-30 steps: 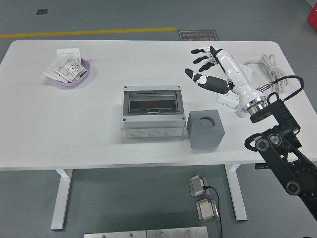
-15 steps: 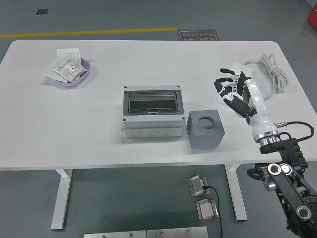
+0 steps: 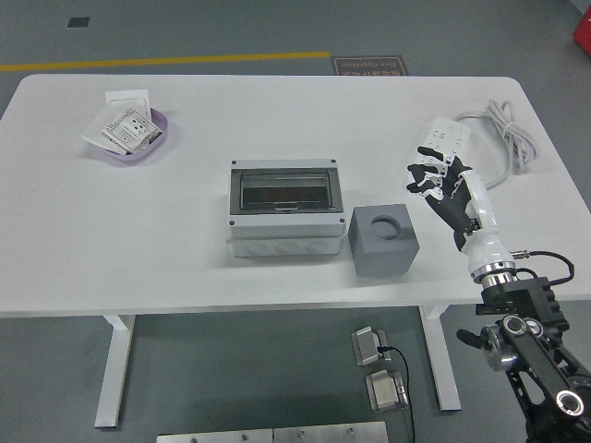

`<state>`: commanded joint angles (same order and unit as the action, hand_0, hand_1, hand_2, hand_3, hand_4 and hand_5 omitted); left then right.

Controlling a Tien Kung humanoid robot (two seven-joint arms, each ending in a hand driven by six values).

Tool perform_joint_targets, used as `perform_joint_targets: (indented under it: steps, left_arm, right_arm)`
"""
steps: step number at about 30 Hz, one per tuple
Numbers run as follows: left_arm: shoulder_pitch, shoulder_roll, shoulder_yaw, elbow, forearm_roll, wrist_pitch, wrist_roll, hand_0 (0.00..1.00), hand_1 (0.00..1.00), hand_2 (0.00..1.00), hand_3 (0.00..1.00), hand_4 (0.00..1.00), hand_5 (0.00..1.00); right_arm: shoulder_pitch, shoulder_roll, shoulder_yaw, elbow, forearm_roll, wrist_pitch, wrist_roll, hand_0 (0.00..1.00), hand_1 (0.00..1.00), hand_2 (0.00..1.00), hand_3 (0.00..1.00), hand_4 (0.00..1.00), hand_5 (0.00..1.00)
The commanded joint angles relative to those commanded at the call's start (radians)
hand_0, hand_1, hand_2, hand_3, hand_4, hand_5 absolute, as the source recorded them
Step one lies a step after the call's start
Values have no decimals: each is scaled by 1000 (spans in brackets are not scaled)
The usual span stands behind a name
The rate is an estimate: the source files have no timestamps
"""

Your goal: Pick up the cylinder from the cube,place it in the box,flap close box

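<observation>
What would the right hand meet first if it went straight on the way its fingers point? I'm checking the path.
Probably nothing, just open white tabletop beyond the right hand, whose fingers point up-left; height above it is unclear.

head view: high, robot's side | faces forward-down; whole table

Bright, even overhead light; soft faint shadows; sharp focus throughout.

White tabletop on white legs, extending left of the robot hand. Grey floor beyond, marked by a yellow line. Two grey pedals below and left of it.
</observation>
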<state>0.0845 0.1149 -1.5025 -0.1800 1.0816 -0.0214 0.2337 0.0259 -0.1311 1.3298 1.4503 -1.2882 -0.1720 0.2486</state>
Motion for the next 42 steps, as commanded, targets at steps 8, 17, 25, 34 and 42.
perform_joint_targets:
  steps: [8, 17, 25, 34, 42]
  left_arm:
    - [-11, 6, 1, 0, -6, 3, 0, 638, 670, 650, 666, 739, 302]
    - [-24, 7, -1, 0, -9, 3, -3, 638, 670, 650, 665, 738, 303]
    - [-28, 14, -6, 0, -15, 8, -8, 638, 669, 650, 665, 736, 306]
    - [-28, 11, -9, 0, -13, 11, -10, 638, 669, 650, 661, 734, 307]
    - [-31, 12, -9, 0, -12, 14, -10, 637, 670, 650, 663, 732, 312]
  right_arm:
    - [1, 3, 44, 21, -136, -36, -53, 564, 501, 626, 771, 847, 502]
    - [7, 8, 70, 9, -162, -27, -61, 594, 508, 634, 772, 845, 499]
    - [28, 10, 50, -24, 1, 22, -34, 610, 537, 643, 777, 862, 517]
    - [54, 2, 57, -30, 58, 53, -33, 606, 552, 650, 777, 870, 517]
    - [55, 1, 64, -30, 73, 66, -35, 580, 599, 688, 781, 879, 519]
